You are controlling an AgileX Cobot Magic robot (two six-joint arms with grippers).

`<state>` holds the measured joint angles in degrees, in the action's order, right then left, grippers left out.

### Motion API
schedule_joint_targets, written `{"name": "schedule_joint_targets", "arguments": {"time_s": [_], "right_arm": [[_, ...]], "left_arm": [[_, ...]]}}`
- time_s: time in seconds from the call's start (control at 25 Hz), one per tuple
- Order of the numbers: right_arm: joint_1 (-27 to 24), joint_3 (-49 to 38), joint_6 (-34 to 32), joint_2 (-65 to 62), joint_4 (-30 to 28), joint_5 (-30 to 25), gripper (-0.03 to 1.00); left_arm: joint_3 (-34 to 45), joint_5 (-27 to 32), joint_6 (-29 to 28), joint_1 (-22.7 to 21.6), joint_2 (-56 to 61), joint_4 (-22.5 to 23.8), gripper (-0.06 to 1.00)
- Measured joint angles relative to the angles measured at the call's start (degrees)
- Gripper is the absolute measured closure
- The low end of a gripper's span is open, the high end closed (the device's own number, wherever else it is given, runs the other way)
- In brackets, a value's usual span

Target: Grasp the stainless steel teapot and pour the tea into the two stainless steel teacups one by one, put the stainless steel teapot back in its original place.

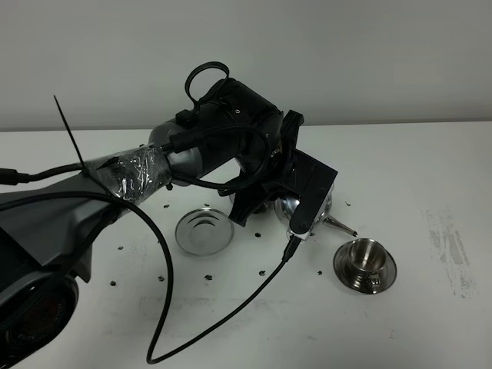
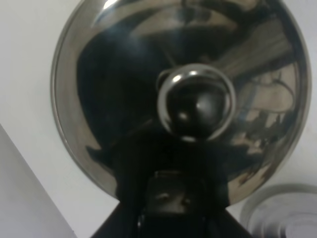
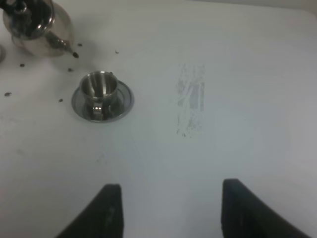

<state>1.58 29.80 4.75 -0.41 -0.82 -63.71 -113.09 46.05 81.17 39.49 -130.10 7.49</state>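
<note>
The stainless steel teapot [image 1: 286, 206] is mostly hidden under my left arm; its thin spout [image 1: 342, 227] points at a teacup [image 1: 366, 256] on its saucer [image 1: 388, 273]. The left wrist view shows the teapot's domed lid and knob [image 2: 195, 101] close up, with my left gripper [image 2: 168, 198] dark at the handle side, apparently closed on it. The empty round saucer [image 1: 204, 231] lies just left of the teapot and also shows in the left wrist view [image 2: 282, 213]. My right gripper [image 3: 168, 213] is open and empty, far from the teacup [image 3: 99, 87] and teapot [image 3: 32, 25]. The second teacup is hidden.
Dark tea-leaf specks [image 1: 207, 275] are scattered over the white table around the saucers. A black cable [image 1: 231, 307] loops across the table's front. A scuffed grey patch [image 1: 453, 254] marks the table at the right, also in the right wrist view [image 3: 190, 99].
</note>
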Motion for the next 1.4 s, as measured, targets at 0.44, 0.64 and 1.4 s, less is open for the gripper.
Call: {"name": "schedule_joint_targets", "arguments": {"time_s": [0.44, 0.64, 1.4], "right_arm": [[0.0, 0.0, 0.0, 0.0, 0.0, 0.0, 0.53], [0.0, 0.0, 0.0, 0.0, 0.0, 0.0, 0.53], [0.0, 0.0, 0.0, 0.0, 0.0, 0.0, 0.53]], "left_arm": [[0.0, -0.7, 0.0, 1.2, -0.4, 4.3, 0.73], [0.0, -1.4, 0.0, 2.2, -0.4, 5.9, 0.73], [0.0, -2.5, 0.0, 4.2, -1.3, 12.2, 0.73]]}}
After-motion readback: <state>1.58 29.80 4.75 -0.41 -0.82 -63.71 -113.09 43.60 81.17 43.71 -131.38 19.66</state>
